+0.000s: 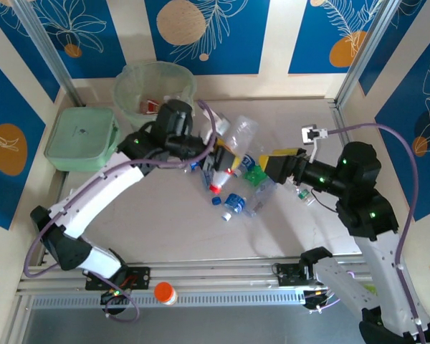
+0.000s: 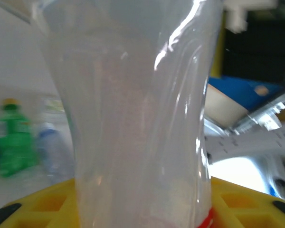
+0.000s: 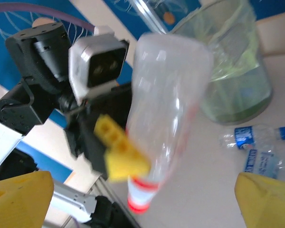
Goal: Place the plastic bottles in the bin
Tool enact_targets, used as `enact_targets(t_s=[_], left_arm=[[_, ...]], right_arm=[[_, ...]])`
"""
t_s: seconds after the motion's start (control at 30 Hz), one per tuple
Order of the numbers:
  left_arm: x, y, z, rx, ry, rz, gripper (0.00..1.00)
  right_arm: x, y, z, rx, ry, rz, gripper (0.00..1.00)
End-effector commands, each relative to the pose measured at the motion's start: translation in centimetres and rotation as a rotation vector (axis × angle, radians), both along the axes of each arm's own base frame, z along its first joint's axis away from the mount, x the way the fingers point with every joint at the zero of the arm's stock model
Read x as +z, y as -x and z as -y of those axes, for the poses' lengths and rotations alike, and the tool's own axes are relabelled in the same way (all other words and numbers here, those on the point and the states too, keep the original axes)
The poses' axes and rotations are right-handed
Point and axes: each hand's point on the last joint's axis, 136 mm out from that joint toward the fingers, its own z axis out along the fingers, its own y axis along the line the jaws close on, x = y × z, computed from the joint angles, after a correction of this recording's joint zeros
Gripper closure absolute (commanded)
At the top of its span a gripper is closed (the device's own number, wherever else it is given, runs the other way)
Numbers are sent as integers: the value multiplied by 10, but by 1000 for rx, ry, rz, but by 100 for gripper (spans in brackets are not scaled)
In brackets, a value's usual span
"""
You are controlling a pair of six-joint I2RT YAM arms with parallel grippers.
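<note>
My left gripper [image 1: 213, 156] is shut on a large clear bottle [image 1: 233, 143] with a red cap and red band, gripping it near the neck. In the left wrist view this clear bottle [image 2: 133, 118] rises between the yellow fingers [image 2: 33, 209] of the left gripper [image 2: 142, 211]. My right gripper [image 1: 274, 166] stands open just right of that bottle; its yellow fingertips [image 3: 19, 199] sit wide apart on either side of the right gripper [image 3: 142, 194], nothing between them. The same bottle [image 3: 168, 95] hangs in front. The pale green bin [image 1: 154, 86] stands at the back left, with a bottle inside.
Several small bottles [image 1: 238, 195] with blue caps and a green bottle [image 1: 254, 176] lie mid-table. A flat green lidded box [image 1: 82, 137] sits left of the bin. An orange-capped item [image 1: 165, 292] rests on the near rail. Walls enclose the table.
</note>
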Motion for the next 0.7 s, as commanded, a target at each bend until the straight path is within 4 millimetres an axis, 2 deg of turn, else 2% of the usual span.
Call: enact_targets(t_s=[0.0, 0.13, 0.3, 0.43, 0.6, 0.67], left_arm=[[24, -61, -32, 249, -10, 39, 55], [42, -117, -68, 460, -20, 50, 55], [66, -188, -127, 780, -21, 53, 56], [75, -228, -175, 1022, -55, 63, 56], [53, -268, -207, 1155, -59, -15, 59], [43, -278, -213, 1172, -57, -38, 59]], right_arm=[[3, -6, 16, -113, 27, 8, 3], [-1, -9, 11, -89, 22, -23, 3], [-14, -15, 11, -98, 35, -62, 4], [-24, -17, 10, -97, 32, -101, 4], [-34, -18, 12, -111, 60, -125, 4], [-38, -20, 12, -115, 64, -138, 4]])
